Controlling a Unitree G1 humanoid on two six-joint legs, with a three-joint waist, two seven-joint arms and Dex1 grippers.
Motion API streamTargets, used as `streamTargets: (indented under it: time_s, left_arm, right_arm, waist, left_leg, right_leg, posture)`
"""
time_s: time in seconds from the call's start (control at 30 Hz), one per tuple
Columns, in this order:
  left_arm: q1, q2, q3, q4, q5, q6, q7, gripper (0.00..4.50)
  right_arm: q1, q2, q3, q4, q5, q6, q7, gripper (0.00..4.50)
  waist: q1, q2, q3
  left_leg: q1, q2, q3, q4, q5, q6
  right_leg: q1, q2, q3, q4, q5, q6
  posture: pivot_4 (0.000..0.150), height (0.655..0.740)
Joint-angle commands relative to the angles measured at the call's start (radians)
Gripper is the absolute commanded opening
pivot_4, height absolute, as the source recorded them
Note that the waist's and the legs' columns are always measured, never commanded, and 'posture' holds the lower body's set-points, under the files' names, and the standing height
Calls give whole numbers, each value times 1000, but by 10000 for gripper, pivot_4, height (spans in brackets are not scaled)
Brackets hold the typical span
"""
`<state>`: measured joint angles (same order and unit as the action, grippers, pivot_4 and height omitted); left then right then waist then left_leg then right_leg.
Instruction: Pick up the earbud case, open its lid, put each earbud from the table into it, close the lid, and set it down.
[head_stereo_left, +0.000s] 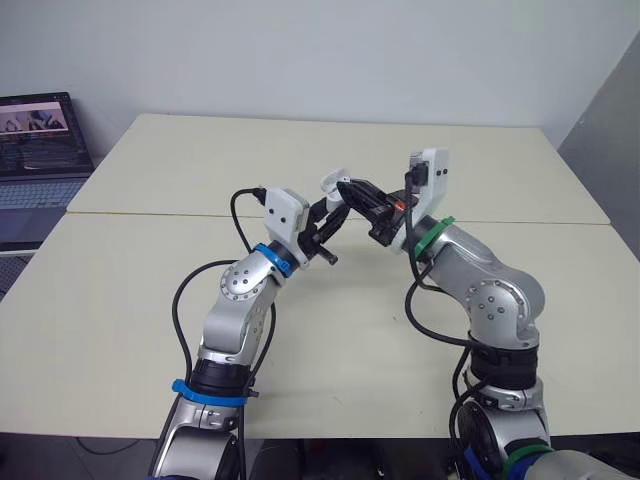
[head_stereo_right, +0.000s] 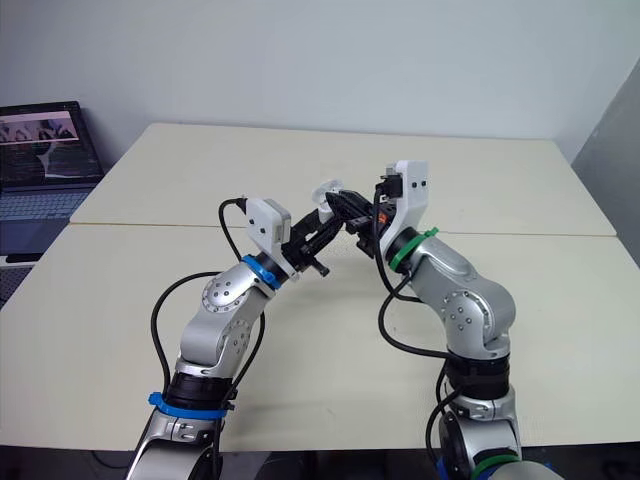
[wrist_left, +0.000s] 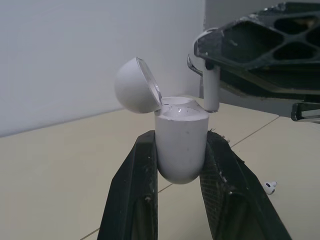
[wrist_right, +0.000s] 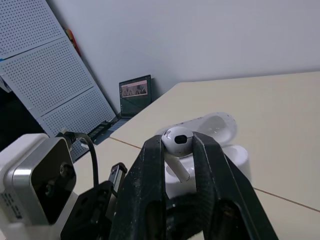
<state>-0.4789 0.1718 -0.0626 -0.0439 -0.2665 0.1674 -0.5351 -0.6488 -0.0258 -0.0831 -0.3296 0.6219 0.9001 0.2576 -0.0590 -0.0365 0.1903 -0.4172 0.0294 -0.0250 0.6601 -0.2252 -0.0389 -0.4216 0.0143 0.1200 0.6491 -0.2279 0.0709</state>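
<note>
My left gripper (wrist_left: 180, 137) is shut on the white earbud case (wrist_left: 181, 155), holding it upright above the table's middle with its lid (wrist_left: 135, 86) swung open. My right gripper (wrist_right: 178, 146) is shut on a white earbud (wrist_right: 176, 139), stem pointing down, just above the open case (wrist_right: 227, 150). In the left wrist view that earbud (wrist_left: 211, 87) hangs over the case's rim, and I cannot tell whether they touch. In the head views both grippers meet over the table, left (head_stereo_left: 335, 208) and right (head_stereo_left: 362, 193). A second earbud (wrist_left: 270, 187) lies on the table beyond the case.
The cream table (head_stereo_left: 180, 160) is two tops joined by a seam running across under the arms. A laptop (head_stereo_left: 40, 140) sits open on a separate surface at the far left. A perforated white panel (wrist_right: 50, 65) stands behind the laptop.
</note>
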Motion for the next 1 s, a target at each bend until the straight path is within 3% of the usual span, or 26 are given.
streamTargets:
  time_s: [0.03,0.6,0.77,0.93,1.0]
  left_arm:
    - [-17,-6,-4,-32,0,-24,-1,7479]
    - [-36,-10,-7,-31,-2,-29,2,7479]
    - [-42,-13,-10,-28,-1,-31,1,7479]
    - [-41,-15,-12,-25,-1,-32,0,7479]
    - [-27,-9,-8,-27,1,-31,0,7479]
  right_arm:
    - [-26,5,-1,-8,27,-21,1,3965]
    - [3,-43,59,26,-16,-21,-11,3965]
    - [2,-51,58,34,-30,-32,-21,20587]
    - [-1,-61,44,33,-20,-51,-13,20587]
    - [-1,-93,-3,-14,61,-22,32,20587]
  waist:
    - [0,0,0]
    - [-1,0,0]
    - [-1,0,0]
    - [0,0,0]
    - [0,0,0]
  left_leg:
    - [0,0,0,0,0,0]
    - [0,0,0,-1,0,0]
    - [0,0,0,-1,0,0]
    - [0,0,0,-1,0,0]
    - [0,0,0,-1,0,0]
  right_leg:
    - [0,0,0,0,0,0]
    - [0,0,0,0,0,0]
    - [0,0,0,-1,0,0]
    - [0,0,0,-1,0,0]
    - [0,0,0,-1,0,0]
  posture:
    - [1500,7400]
    - [1500,7400]
    - [1500,7400]
    - [1500,7400]
    - [1500,7400]
